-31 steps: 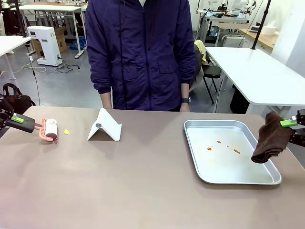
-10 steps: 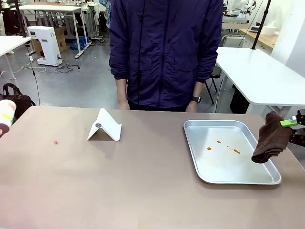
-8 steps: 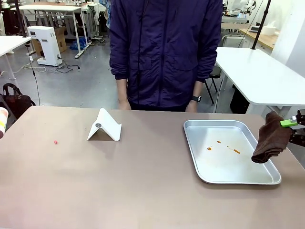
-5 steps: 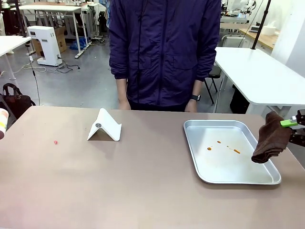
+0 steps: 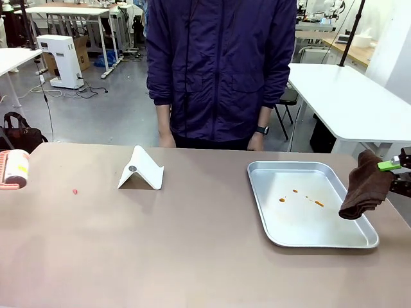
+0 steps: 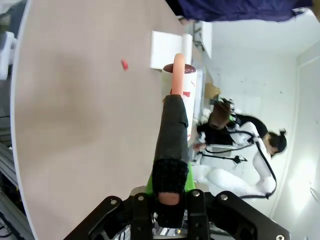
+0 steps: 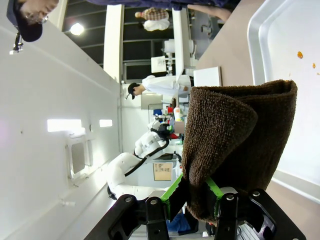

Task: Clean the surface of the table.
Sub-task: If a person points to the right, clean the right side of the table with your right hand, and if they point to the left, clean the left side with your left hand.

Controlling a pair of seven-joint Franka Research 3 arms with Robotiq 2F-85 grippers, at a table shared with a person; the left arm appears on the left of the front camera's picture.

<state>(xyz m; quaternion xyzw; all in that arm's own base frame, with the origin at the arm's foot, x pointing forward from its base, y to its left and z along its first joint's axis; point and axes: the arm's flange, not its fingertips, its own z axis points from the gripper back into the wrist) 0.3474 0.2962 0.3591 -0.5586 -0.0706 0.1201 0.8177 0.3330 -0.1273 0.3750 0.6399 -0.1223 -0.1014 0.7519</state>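
Worktop (image 5: 192, 250), brownish-tan and matte, spans the near field of the front view, most of it bare. One small red crumb (image 5: 75, 191) lies on the left part. A white folded stand (image 5: 141, 170) stands at about 2 o'clock from the crumb, apart from it. A metal tray (image 5: 308, 224) rests on the right half of the worktop, with orange specks (image 5: 302, 196) inside.

At the far left edge hangs a lint roller (image 5: 14, 178). The left gripper (image 6: 170, 195) has its jaws clamped tight on the roller's dark handle (image 6: 171, 130), whose long axis runs toward 12 o'clock in the left wrist view. From the roller the crumb lies at roughly 4 o'clock in the front view, near but not touching. The right gripper (image 5: 390, 165) has its jaws pinched on a brown cloth (image 5: 366, 185), which dangles over the tray's 3 o'clock rim, well apart from the crumb.

The left arm is clearly the nearer one. Reaching the crumb would likely mean bringing the roller down and across toward the middle of the worktop.
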